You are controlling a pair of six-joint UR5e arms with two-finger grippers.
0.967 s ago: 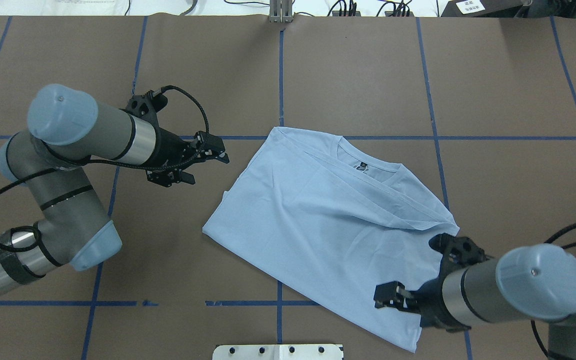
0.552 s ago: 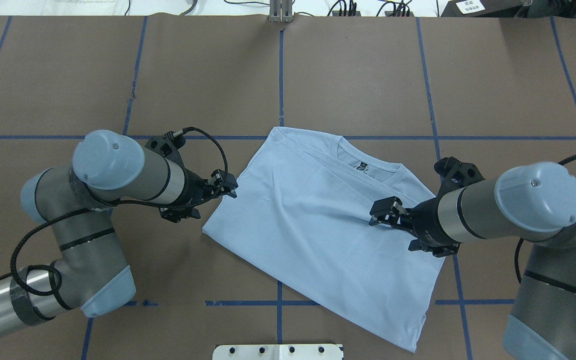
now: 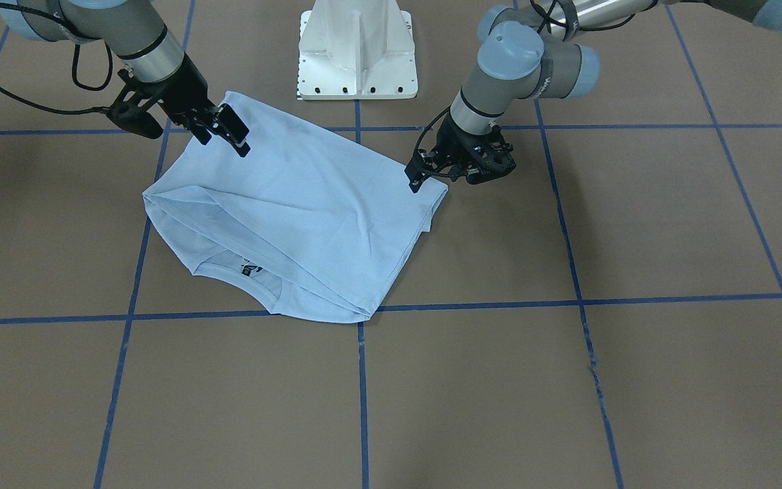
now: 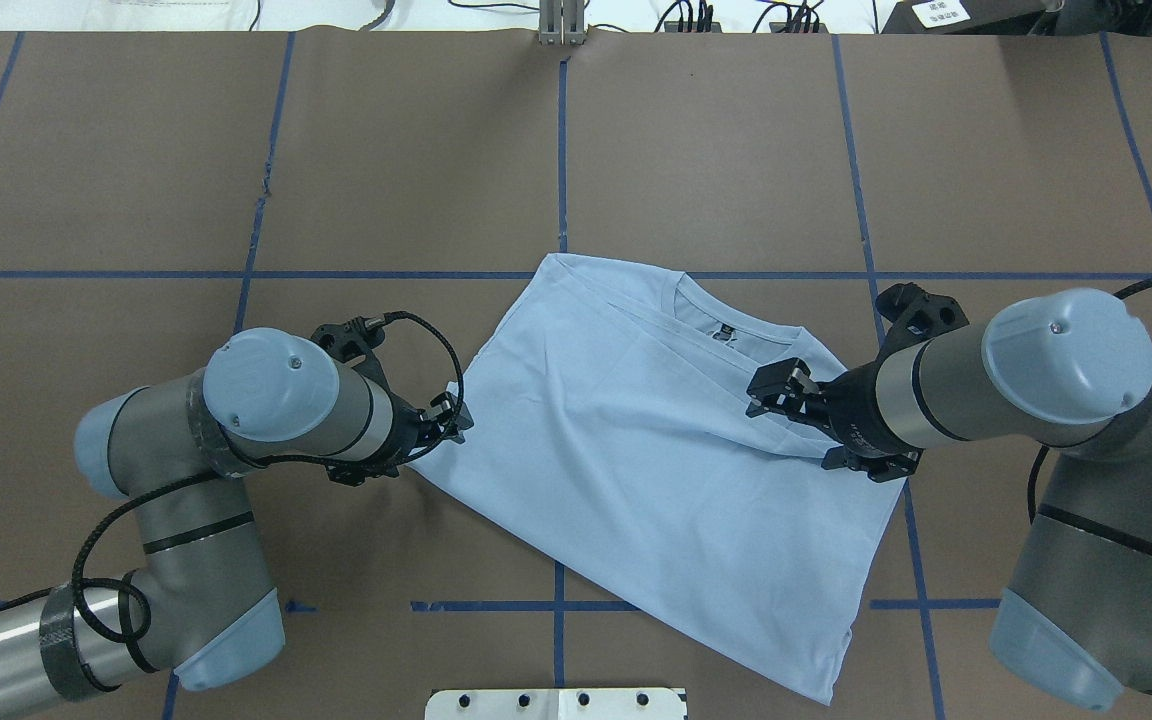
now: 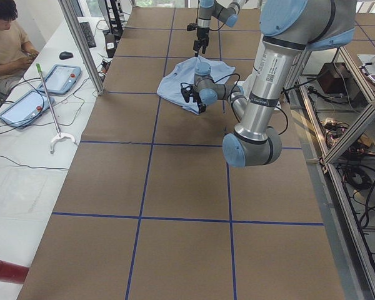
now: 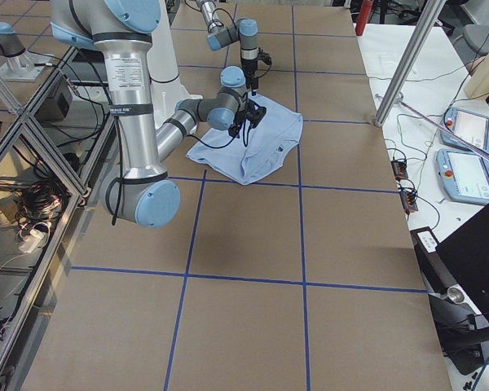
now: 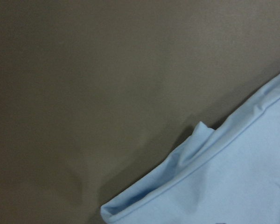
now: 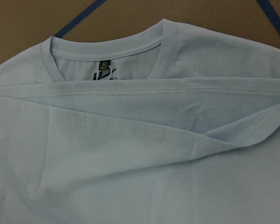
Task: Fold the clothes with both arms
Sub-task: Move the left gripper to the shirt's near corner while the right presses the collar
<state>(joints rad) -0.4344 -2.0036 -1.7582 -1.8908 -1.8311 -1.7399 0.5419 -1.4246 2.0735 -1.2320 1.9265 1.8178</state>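
- Right gripper point(image 4: 774, 388), spread and empty, is hovering over the shirt point(image 4: 636, 470) at two o'clock.
- Left gripper point(image 4: 448, 418) is sitting at its nine o'clock corner, grip unclear.
- Shirt is lying centred on the table point(image 4: 336, 150); a one-layer pinch risks dragging the fold apart.

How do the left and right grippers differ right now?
The left gripper sits at the side edge of the shirt, by a folded corner; the right gripper is over the cloth, near the collar. The left wrist camera sees mostly bare table; the right one sees mostly shirt, label included. The right gripper looks open; the left's state is unclear. Both point inward toward the shirt.
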